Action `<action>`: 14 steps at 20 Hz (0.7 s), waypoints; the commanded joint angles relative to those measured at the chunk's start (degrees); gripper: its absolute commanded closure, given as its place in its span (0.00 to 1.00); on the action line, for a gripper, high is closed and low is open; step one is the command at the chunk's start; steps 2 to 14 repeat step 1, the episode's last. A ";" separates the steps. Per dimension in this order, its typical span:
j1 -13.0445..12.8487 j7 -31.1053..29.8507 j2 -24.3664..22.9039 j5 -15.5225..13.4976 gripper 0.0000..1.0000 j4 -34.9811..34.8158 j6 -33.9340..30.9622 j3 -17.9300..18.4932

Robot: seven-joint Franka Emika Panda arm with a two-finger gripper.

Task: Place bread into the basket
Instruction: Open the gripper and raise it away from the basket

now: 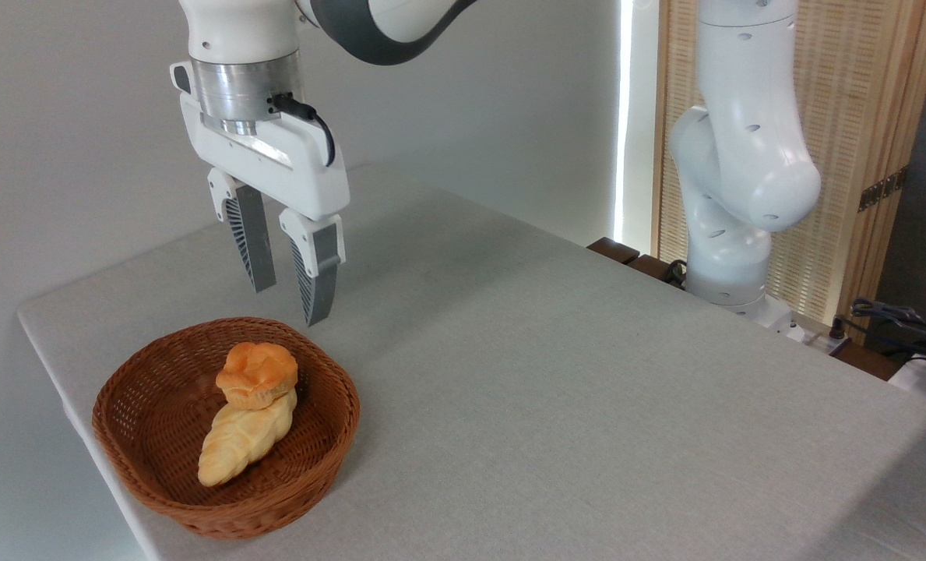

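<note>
Gripper [289,300], jaws fully open and empty, is shown above the basket [318,467]; the bread [256,375] is perched on a braided loaf [241,442] inside, and may be toppled if nudged

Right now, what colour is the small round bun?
Orange-golden bun, clearest in the fixed camera view, inside the brown basket.
</note>
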 commanded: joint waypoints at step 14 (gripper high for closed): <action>-0.19 -0.44 0.02 0.34 0.00 1.15 -1.42 2.07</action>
